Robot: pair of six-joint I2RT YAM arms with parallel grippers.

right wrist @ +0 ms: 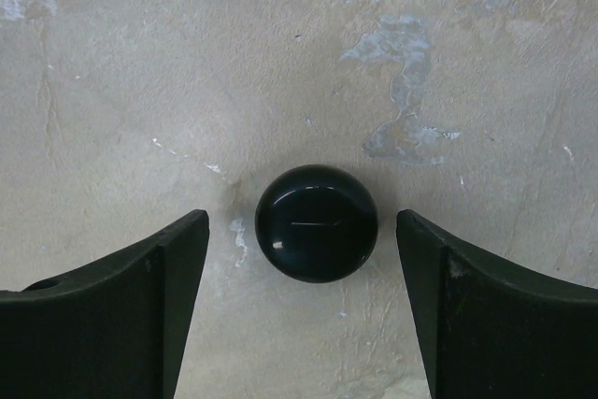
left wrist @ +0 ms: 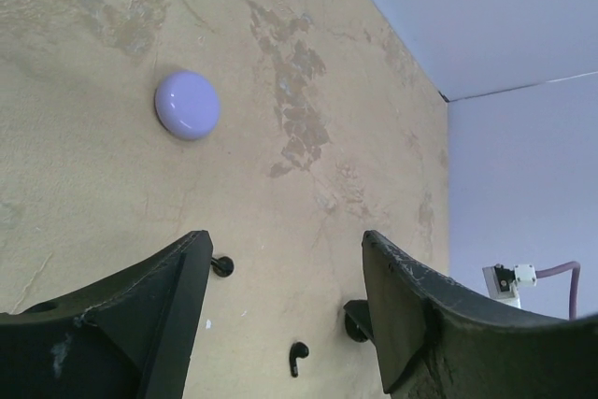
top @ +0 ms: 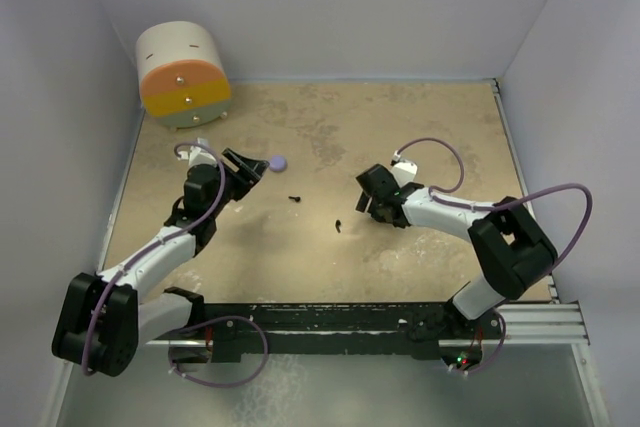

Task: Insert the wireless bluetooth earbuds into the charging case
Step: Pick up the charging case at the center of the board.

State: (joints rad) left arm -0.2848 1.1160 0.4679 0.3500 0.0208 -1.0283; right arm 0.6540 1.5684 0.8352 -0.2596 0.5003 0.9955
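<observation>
Right end effector (right wrist: 301, 220): spread wide, straddles a glossy black round disc (right wrist: 317, 223) lying flat on the mottled beige stone-look surface (right wrist: 140, 63), with a gap at each finger. Left end effector (left wrist: 285, 240): likewise spread, pinches nothing, held over the same surface. Beyond its fingers, to the upper left in the wrist view, lies a glossy pale lavender round disc (left wrist: 187, 105). Between the two arms, loose on the surface and outside both discs: one tiny black stemmed earbud (top: 296, 198) nearer the left arm, a second black earbud (top: 337, 224) nearer the right, the two apart. In the far left corner rests a white, orange and yellow drum-shaped object (top: 183, 75).
</observation>
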